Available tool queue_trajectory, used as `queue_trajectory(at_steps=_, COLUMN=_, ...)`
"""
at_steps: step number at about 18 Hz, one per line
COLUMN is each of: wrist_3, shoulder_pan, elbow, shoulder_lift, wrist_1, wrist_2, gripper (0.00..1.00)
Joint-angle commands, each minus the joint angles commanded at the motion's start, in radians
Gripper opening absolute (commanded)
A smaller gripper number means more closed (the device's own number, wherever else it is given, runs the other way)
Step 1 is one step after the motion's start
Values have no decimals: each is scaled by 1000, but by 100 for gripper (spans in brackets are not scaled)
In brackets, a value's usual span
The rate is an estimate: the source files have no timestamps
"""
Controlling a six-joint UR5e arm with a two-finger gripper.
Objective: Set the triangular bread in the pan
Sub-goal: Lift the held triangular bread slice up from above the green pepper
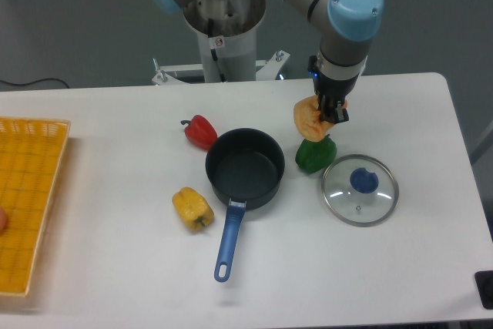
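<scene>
The triangular bread [309, 119], a tan-orange wedge, hangs in the air above the green pepper [314, 155], to the right of the pan. My gripper [331, 113] is shut on the bread's right side, its dark fingers pointing down. The pan [245, 169] is a round dark saucepan in the middle of the table, with nothing in it, and its blue handle [229, 240] points toward the front edge. The bread is clear of the pan's rim, roughly a pan's radius to its right.
A red pepper [200, 131] lies just left of the pan and a yellow pepper [192, 208] at its front left. A glass lid with a blue knob [360, 189] lies right of the green pepper. A yellow basket [27, 202] sits at the left edge.
</scene>
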Motion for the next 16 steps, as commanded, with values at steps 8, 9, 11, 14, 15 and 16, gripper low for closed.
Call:
queue_trajectory(at_steps=8, wrist_3=-32, shoulder_pan=-5, elbow=-2, shoulder_lift=12, wrist_1=-3, wrist_2=0, gripper=0)
queue_trajectory(at_steps=9, wrist_3=-38, shoulder_pan=-6, elbow=-3, shoulder_lift=15, wrist_1=-3, wrist_2=2, gripper=0)
queue_trajectory(at_steps=11, wrist_3=-58, shoulder_pan=-11, elbow=-3, shoulder_lift=21, wrist_1=-3, wrist_2=2, gripper=0)
queue_trajectory(at_steps=14, wrist_3=-98, shoulder_pan=-28, elbow=-3, shoulder_lift=32, wrist_1=-17, wrist_2=2, gripper=0)
queue_trajectory(at_steps=15, wrist_3=-116, shoulder_pan=-37, elbow=-3, shoulder_lift=37, wrist_1=-17, wrist_2=2, gripper=0)
queue_trajectory(at_steps=16, wrist_3=-138, shoulder_pan=-46, elbow=-3, shoulder_lift=40, wrist_1=-17, wrist_2=2, gripper=0)
